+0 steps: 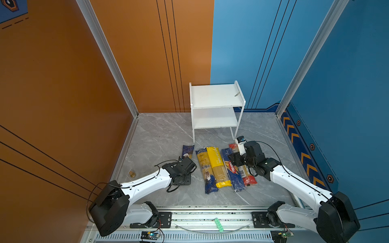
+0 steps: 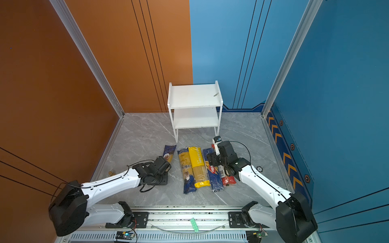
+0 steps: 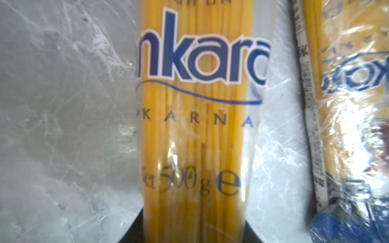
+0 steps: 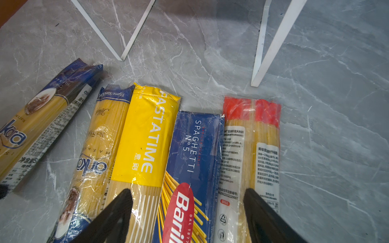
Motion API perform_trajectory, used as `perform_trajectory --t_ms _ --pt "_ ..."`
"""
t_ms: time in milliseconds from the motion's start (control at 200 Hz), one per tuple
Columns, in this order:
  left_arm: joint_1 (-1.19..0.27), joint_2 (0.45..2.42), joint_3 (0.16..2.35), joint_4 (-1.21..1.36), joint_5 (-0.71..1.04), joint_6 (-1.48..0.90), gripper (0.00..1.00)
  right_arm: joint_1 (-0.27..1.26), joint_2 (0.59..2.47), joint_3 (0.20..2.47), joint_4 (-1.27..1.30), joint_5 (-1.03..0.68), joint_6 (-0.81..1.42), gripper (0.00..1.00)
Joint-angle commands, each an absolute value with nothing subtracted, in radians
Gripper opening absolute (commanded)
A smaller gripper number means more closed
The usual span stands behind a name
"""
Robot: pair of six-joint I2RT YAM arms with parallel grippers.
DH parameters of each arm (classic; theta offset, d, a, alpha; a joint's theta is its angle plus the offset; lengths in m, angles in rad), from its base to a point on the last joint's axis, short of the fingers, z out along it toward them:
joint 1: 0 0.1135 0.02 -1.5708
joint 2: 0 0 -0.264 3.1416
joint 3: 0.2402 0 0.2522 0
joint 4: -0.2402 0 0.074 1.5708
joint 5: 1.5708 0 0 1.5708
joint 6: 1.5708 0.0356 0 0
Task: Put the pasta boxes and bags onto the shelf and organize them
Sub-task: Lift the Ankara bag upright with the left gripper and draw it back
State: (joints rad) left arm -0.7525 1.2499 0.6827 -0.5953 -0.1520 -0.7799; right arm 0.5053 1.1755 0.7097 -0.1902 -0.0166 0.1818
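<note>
Five plastic spaghetti packs flat in front of the small white two-tier shelf, my left gripper straddling the lone navy-and-yellow ankara pack by its left leg (gripped or not, I cannot tell), my right gripper with jaws wide apart over the dark blue Barilla pack.

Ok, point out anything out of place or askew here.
One ankara pack lies apart from the other four packs and at an angle to their row. A small brass-coloured object sits on the table near the orange wall, unrelated to pasta. A grey scrap or mark shows on the top board of the shelf.
</note>
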Motion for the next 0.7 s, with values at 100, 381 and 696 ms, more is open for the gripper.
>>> perform_trajectory --t_ms 100,381,696 --pt "-0.719 1.164 0.707 -0.56 -0.23 -0.808 0.0 0.509 1.182 0.694 -0.186 0.014 0.198 0.81" --pt "-0.715 1.146 0.739 -0.565 -0.229 -0.806 0.0 0.508 1.177 0.681 -0.187 0.018 0.202 0.81" --pt "-0.715 1.137 0.827 -0.577 -0.241 -0.795 0.0 0.508 1.177 0.677 -0.189 0.028 0.202 0.81"
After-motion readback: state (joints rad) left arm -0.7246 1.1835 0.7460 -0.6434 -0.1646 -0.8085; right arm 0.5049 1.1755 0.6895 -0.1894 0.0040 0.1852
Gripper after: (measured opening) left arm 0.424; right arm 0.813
